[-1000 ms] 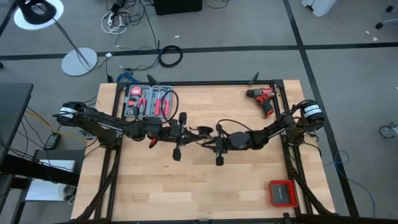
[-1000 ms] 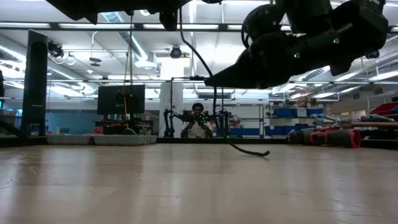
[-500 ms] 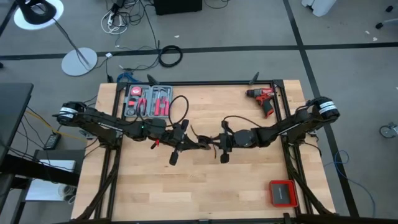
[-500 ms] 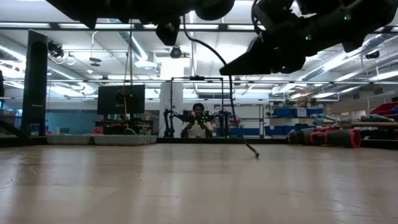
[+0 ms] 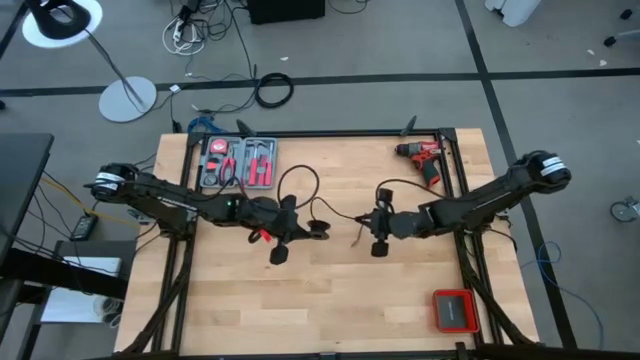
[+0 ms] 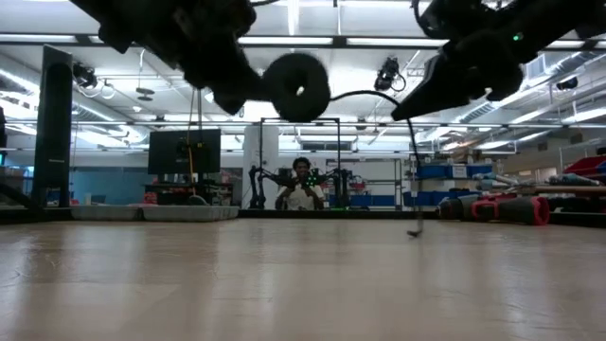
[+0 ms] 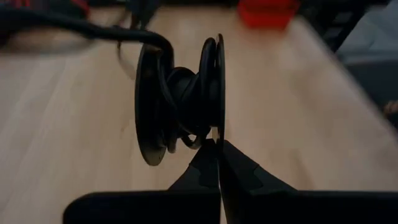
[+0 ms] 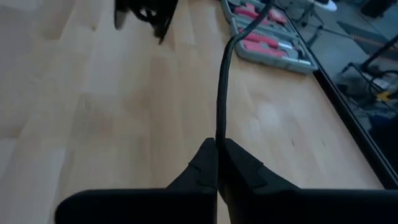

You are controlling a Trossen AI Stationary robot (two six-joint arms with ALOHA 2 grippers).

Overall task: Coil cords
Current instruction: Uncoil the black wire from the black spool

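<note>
The thin black cord [image 5: 298, 178] runs from a small black spool [image 7: 180, 99] in a loop above the table to my right gripper [image 5: 378, 224]. My left gripper [image 5: 316, 231] is shut on the spool near the table's middle; the spool also shows face-on in the low view [image 6: 296, 87]. My right gripper is shut on the cord a little to the right of the spool. The cord's short free end [image 6: 414, 227] hangs below the right gripper, down toward the tabletop. My left gripper pinches the rim of one spool flange [image 7: 216, 132] between its two fingertips. The spool is lifted clear of the table, its axis lying level, with turns of cord around its core. My right gripper pinches the cord [image 8: 219, 134] between its two fingertips, the fingers lying along it. The cord rises away from the fingers in a slack arch [image 6: 365, 95] toward the spool, clear of the table.
A grey case of red-handled tools [image 5: 238, 162] lies at the far left. A red drill [image 5: 425, 160] lies at the far right. A red box [image 5: 452, 310] sits at the near right. A person [image 6: 301, 185] is in the room beyond the table.
My right gripper has gone toward the table's right edge with the cord, away from the spool, and the stretch of cord between the grippers has lengthened. My left gripper has turned, so the spool now faces the low camera. The hanging free end has swung right.
</note>
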